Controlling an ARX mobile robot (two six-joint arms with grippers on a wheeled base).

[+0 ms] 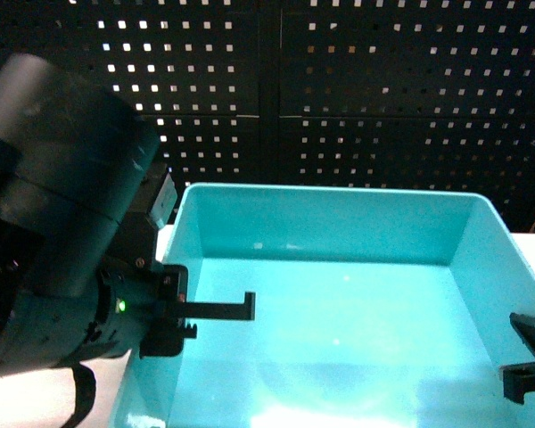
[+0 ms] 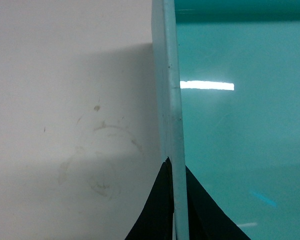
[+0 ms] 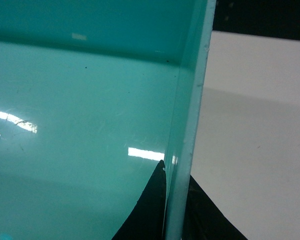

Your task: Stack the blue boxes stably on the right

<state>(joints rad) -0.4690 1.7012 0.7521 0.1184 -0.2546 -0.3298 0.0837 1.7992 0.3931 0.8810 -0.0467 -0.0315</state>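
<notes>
In the head view a light turquoise blue box (image 1: 339,303), a shallow plastic tub with smooth sloping walls, rounded corners and a glossy plain floor, fills the lower middle of the picture, in front of a black perforated panel (image 1: 383,98). The bulky, matte black left arm (image 1: 53,214) crowds the left edge, and the left gripper (image 1: 174,312) sits at the tub's left wall, one thin black finger (image 1: 223,308) reaching over the floor inside and a short toothed part against the wall's inner side. The right gripper (image 1: 530,357) shows only as dark angular fingers at the tub's right wall. In the left wrist view the tub's pale, flat rim (image 2: 171,100) runs straight up the picture, with the scuffed, off-white tabletop (image 2: 65,125) on one side and the shiny turquoise inside on the other; the two black fingers (image 2: 155,210) flank the wall closely, clamping it. In the right wrist view the same arrangement is mirrored: the rim (image 3: 192,110) slants upward, the glossy interior lies to its left and the white table surface to its right, and the black fingers (image 3: 145,210) pinch the wall from both sides.
</notes>
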